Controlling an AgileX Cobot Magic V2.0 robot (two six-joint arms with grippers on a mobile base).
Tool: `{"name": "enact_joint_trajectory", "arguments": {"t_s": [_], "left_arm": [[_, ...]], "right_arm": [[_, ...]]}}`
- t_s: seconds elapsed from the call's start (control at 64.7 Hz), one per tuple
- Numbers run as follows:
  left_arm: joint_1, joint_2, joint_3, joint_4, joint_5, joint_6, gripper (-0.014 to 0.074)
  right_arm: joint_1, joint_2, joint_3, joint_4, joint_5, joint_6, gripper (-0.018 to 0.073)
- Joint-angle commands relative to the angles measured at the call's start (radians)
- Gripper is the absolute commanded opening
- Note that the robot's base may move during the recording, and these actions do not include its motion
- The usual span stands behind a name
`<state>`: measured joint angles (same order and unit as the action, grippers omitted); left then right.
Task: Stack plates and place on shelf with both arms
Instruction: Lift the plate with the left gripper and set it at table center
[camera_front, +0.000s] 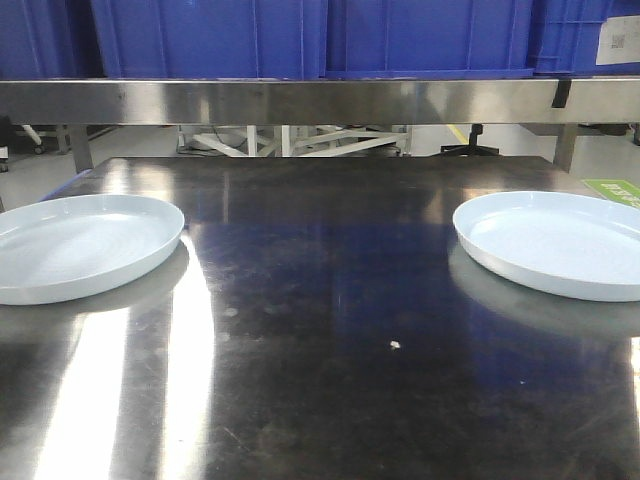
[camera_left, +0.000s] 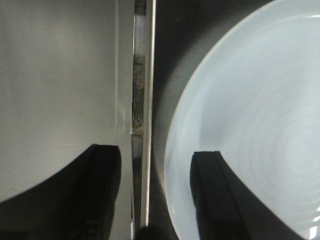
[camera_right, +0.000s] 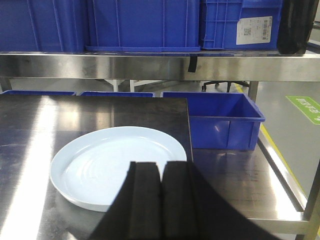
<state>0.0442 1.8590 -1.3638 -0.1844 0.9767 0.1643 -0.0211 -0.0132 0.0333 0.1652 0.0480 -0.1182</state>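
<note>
Two pale bluish-white plates lie apart on the dark steel tabletop: the left plate (camera_front: 80, 245) and the right plate (camera_front: 560, 240). Neither gripper shows in the front view. In the left wrist view my left gripper (camera_left: 155, 152) is open; one finger (camera_left: 215, 195) hangs over the left plate (camera_left: 250, 125), the other finger (camera_left: 100, 190) lies beyond the table edge (camera_left: 146, 125). In the right wrist view my right gripper (camera_right: 161, 167) is shut on nothing, its tips over the near side of the right plate (camera_right: 100, 165). The shelf (camera_front: 320, 100) runs across the back, seen also as the shelf (camera_right: 150, 65).
Blue crates (camera_front: 300, 35) stand on the shelf's upper tier. Another blue crate (camera_right: 220, 120) sits on a lower steel surface (camera_right: 240, 185) right of the tabletop (camera_front: 320, 330). A green floor marking (camera_right: 306, 107) shows far right.
</note>
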Motion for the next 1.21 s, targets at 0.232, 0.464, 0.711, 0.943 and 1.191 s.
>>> {"name": "enact_joint_trajectory", "arguments": {"t_s": [0.232, 0.464, 0.711, 0.943, 1.191], "left_arm": [[0.001, -0.025, -0.031, 0.003, -0.010, -0.001, 0.0291], [0.001, -0.010, -0.031, 0.001, -0.001, -0.001, 0.0239], [0.001, -0.010, -0.075, -0.001, 0.074, -0.001, 0.0090], [-0.001, -0.010, -0.217, -0.136, 0.196, -0.001, 0.0085], [-0.116, -0.008, -0.272, -0.317, 0.179, 0.006, 0.0085]], "right_arm": [[-0.001, -0.017, -0.004, -0.001, -0.090, -0.004, 0.0049], [-0.001, -0.017, -0.004, -0.001, -0.090, -0.004, 0.0049], [-0.001, -0.017, -0.004, -0.001, -0.090, -0.004, 0.0049], [-0.001, -0.017, -0.004, -0.001, -0.090, -0.004, 0.0049], [-0.001, -0.017, -0.004, -0.001, -0.090, -0.004, 0.0049]]}}
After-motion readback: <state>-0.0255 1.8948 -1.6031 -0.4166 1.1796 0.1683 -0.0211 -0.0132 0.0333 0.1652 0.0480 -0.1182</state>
